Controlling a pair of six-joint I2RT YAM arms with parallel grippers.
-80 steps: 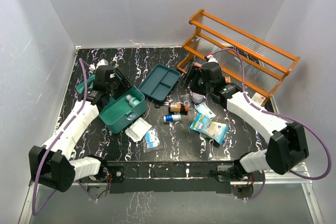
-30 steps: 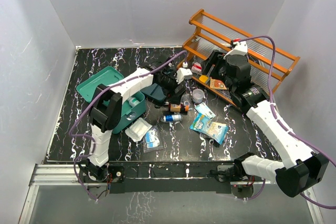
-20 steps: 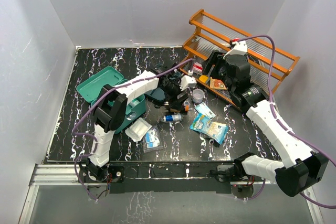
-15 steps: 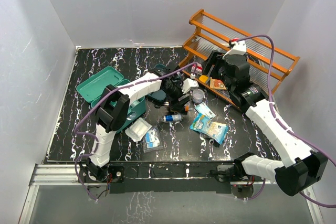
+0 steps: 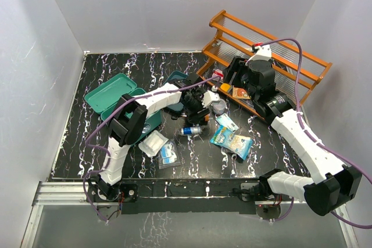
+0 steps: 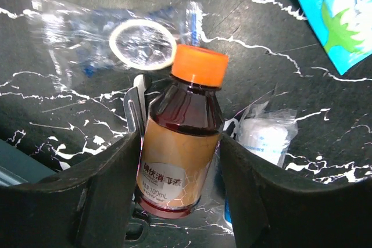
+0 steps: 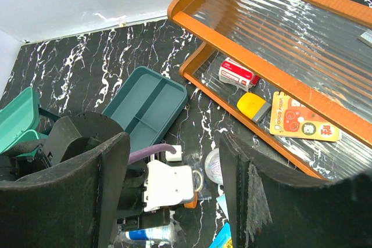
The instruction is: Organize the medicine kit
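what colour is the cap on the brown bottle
Orange. The cap on the bottle shows best in the left wrist view.

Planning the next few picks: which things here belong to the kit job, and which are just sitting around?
Job:
- medicine kit, lid open
- insert tray, out on the table
- brown bottle between the left gripper fingers
- blue-capped tube
- packets and pouches

Lying about:
- orange rack
- red box and card on it

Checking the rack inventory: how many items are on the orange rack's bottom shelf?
3, all on the orange rack's bottom shelf in the right wrist view: a red-and-white box, a yellow-and-grey item beside it, and an orange card to its right. More may be hidden beyond the frame.
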